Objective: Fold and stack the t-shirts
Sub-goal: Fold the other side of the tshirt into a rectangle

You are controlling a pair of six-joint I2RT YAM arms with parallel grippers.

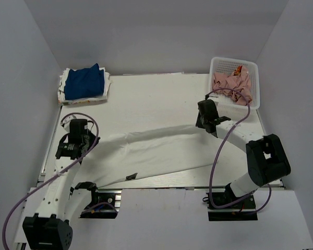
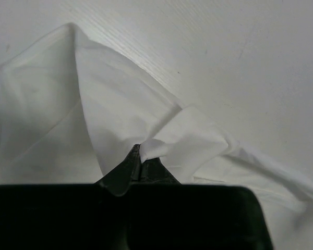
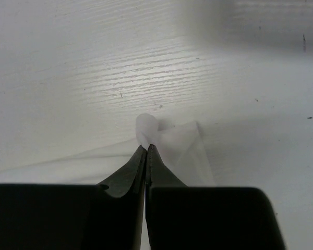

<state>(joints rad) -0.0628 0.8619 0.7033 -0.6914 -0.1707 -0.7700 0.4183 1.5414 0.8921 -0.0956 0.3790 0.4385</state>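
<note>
A large plain white t-shirt (image 1: 151, 151) hangs stretched across the table between my two grippers, its small dark neck label (image 1: 131, 176) at the near edge. My left gripper (image 1: 86, 141) is shut on a bunched corner of the shirt (image 2: 161, 140); its own tip (image 2: 140, 156) pinches the cloth. My right gripper (image 1: 202, 124) is shut on the other end, and a small nub of white cloth (image 3: 147, 126) pokes out past its closed tip (image 3: 147, 148). A stack of folded shirts, royal blue (image 1: 84, 82) on white, lies at the far left corner.
A white plastic mesh basket (image 1: 251, 70) holding crumpled pink cloth (image 1: 230, 84) stands at the far right corner, just behind my right gripper. Grey walls close in the table on three sides. The arm bases sit at the near edge.
</note>
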